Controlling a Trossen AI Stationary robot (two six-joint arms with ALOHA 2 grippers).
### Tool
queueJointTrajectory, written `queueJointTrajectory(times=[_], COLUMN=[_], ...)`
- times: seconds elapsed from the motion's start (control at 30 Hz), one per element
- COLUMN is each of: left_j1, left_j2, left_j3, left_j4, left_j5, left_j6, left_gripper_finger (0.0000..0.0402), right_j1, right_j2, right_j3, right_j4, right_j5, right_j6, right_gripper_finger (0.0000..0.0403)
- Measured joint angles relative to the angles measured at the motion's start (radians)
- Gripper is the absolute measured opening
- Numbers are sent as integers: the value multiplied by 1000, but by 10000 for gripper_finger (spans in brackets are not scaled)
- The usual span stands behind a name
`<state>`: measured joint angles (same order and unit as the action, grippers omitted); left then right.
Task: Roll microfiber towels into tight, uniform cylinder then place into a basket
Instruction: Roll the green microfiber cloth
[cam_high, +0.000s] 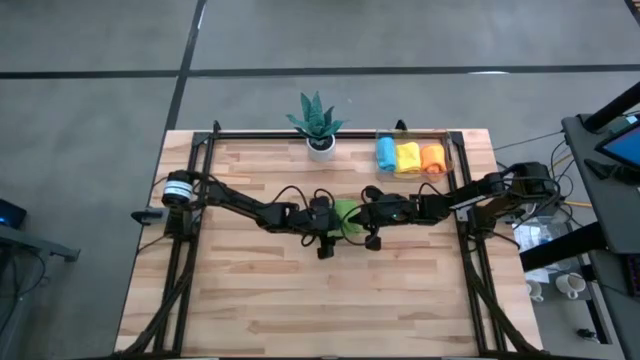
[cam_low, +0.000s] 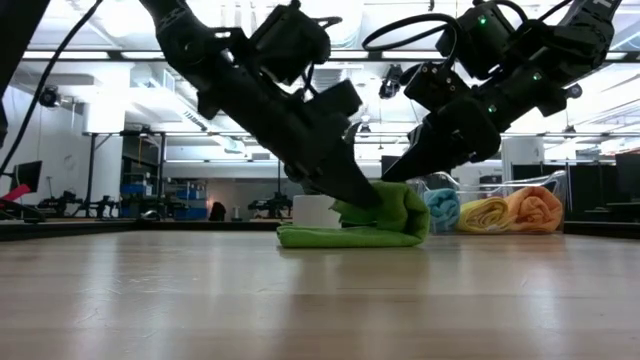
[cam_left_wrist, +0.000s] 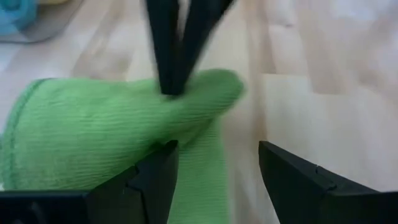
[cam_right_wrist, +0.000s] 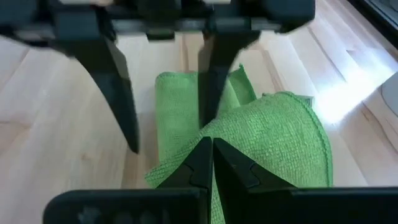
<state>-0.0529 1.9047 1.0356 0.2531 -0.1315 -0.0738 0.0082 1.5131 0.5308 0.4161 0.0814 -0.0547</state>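
A green microfiber towel (cam_high: 347, 210) lies mid-table, partly folded over itself into a raised lump (cam_low: 405, 205) on a flat layer (cam_low: 320, 237). My left gripper (cam_left_wrist: 217, 149) is open; one finger is over the towel, the other over bare wood beside it. My right gripper (cam_right_wrist: 211, 144) is shut, its tips on the lump. The clear basket (cam_high: 452, 148) at the far right holds blue (cam_high: 385, 153), yellow (cam_high: 408, 155) and orange (cam_high: 431, 157) rolled towels. My left gripper comes slanting down from the table's left. One finger (cam_right_wrist: 208, 87) lies over the towel's flat layer with its tip at the foot of the raised fold (cam_low: 372, 200); whether it touches the towel I cannot tell. My right gripper sets its shut fingertips (cam_left_wrist: 174, 81) on top of the folded-over part (cam_left_wrist: 186, 109), slanting down from the table's right. The towel stays on the table beneath them. Whether a layer is caught between the fingers I cannot tell.
A spiky green plant in a white pot (cam_high: 318, 128) stands at the far edge, left of the basket. Black frame rails (cam_high: 190, 200) run along the table's left and right sides. Bare wood (cam_high: 320, 300) lies on the near half.
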Motion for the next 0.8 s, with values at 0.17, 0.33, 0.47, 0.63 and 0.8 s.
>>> queueJointTrajectory(times=[0.17, 0.33, 0.47, 0.63, 0.8], left_j1=[0, 0, 2, 10, 13], left_j2=[36, 70, 84, 85, 85], left_j3=[-1, 9, 17, 16, 14], left_j4=[37, 82, 99, 131, 132], left_j5=[-24, -124, -225, -227, -225], left_j6=[-4, -23, -20, -19, -22], left_gripper_finger=[194, 120, 31, 9, 1], right_j1=[0, 0, 0, 0, 0], right_j2=[0, 0, 0, 0, 0], right_j3=[0, 0, 0, 0, 0], right_j4=[10, 10, 10, 11, 16], right_j5=[0, 0, -1, -1, -1], right_j6=[-9, -10, -9, -6, -6], right_gripper_finger=[8, 8, 8, 8, 8])
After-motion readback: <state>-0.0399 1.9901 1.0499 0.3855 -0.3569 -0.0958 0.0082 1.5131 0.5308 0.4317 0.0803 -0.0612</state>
